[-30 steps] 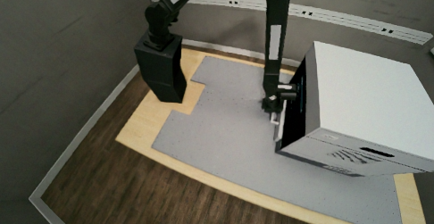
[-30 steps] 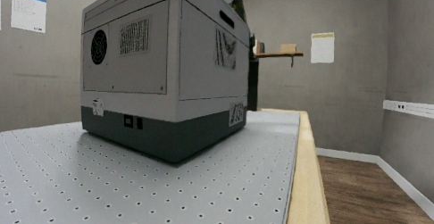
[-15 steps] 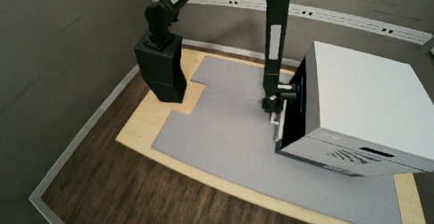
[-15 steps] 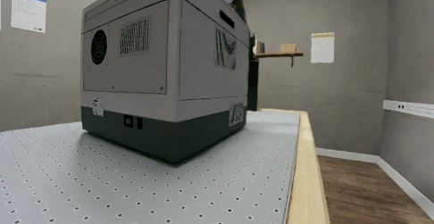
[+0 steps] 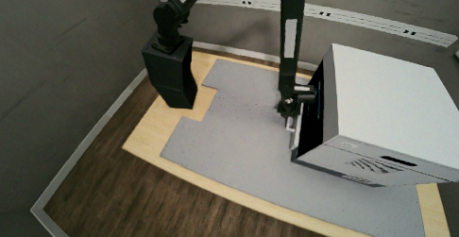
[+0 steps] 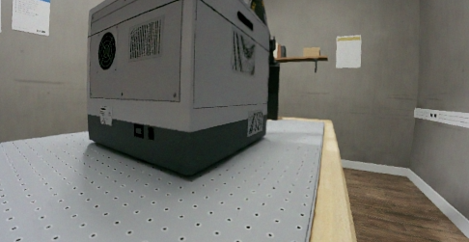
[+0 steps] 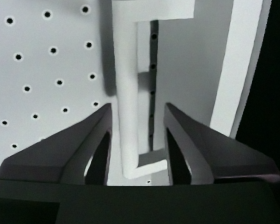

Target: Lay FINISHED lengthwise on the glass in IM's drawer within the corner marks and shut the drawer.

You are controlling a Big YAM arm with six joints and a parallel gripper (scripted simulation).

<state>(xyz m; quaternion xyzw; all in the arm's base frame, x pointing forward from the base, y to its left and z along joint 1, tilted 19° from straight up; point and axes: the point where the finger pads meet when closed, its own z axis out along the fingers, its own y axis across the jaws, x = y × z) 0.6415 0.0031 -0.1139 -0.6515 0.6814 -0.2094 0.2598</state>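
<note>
We see the imager (image 5: 387, 106) (image 6: 145, 74) standing on the perforated board (image 5: 246, 139) (image 6: 232, 195), the drawer handle (image 5: 289, 126) (image 7: 126, 90) at its front, facing the arm's pedestal (image 5: 170, 75).

A grey perforated metal board (image 5: 236, 139) (image 6: 232, 190) (image 7: 36, 95) is carried by a pale wooden tabletop (image 5: 142, 131) (image 6: 338, 195), edges left exposed. Directly on the board, the big boxy grey imager with its dark base (image 5: 387, 106) (image 6: 140, 84) is seated upright, set toward one end.
</note>
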